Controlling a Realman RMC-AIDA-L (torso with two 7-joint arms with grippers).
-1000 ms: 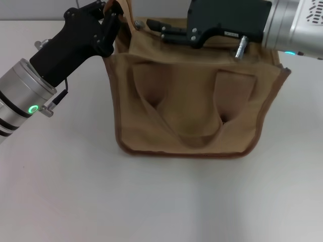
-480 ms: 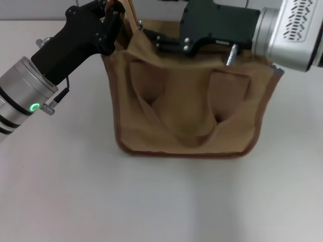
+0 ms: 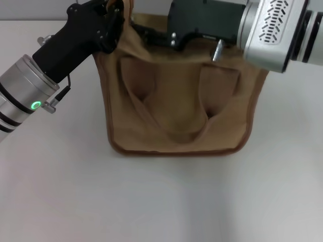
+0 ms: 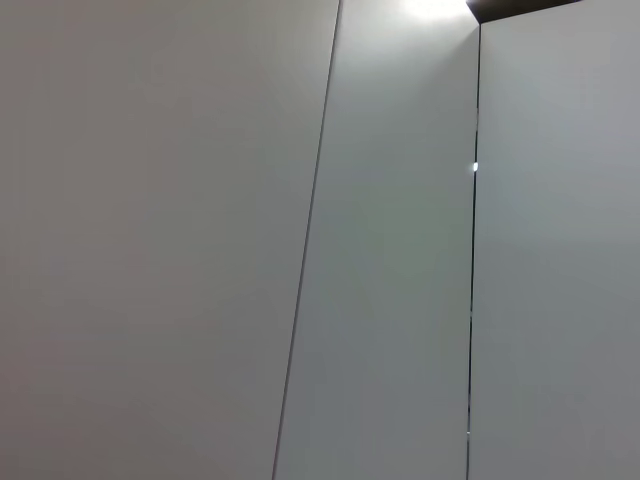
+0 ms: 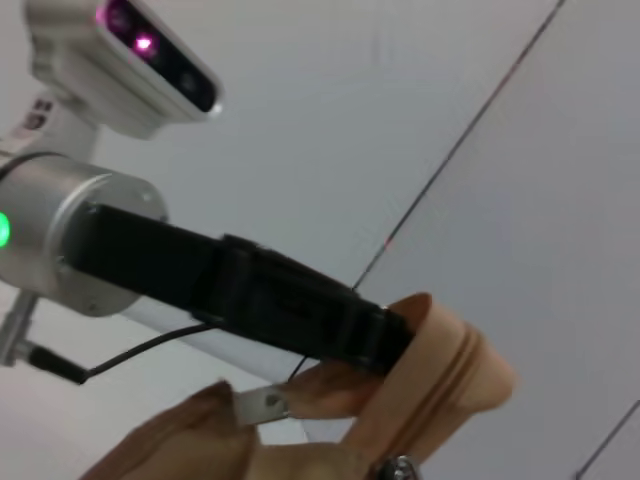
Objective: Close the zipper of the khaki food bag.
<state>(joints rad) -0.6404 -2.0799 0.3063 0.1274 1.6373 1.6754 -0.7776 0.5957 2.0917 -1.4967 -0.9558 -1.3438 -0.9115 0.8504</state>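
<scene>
**Entry: khaki food bag, zipper closure under way**

Head view. The khaki food bag [image 3: 176, 106] stood upright at the centre of the frame on the white table [image 3: 151, 201], handles facing the camera. My left gripper [image 3: 112, 15] sat at the bag's upper left corner, pressed on a fold of tan strap or fabric there. My right gripper [image 3: 139, 33] reached in from the upper right and lay along the top edge, fingertips close to the left gripper; whether its fingers were pinched or apart I could not tell. The zipper itself was covered by that arm, and the pull tab was not visible.

Left wrist view. Only blank wall panels and seams; no bag, no fingers.

Right wrist view. The left gripper [image 5: 380, 335] crossed the lower middle of the frame, clamped on a rolled tan end of the bag [image 5: 440, 380]. A small metal tab [image 5: 262, 403] showed at the lower left, and the zipper [image 5: 402, 467] was hinted at by a shiny piece at the bottom edge; which one was the pull I could not say.

Handling note, my judgement: the closing stroke looked nearly finished. Keep the left end anchored and taut, draw the pull straight along the tape, and avoid lifting, which would buckle the soft canvas.
</scene>
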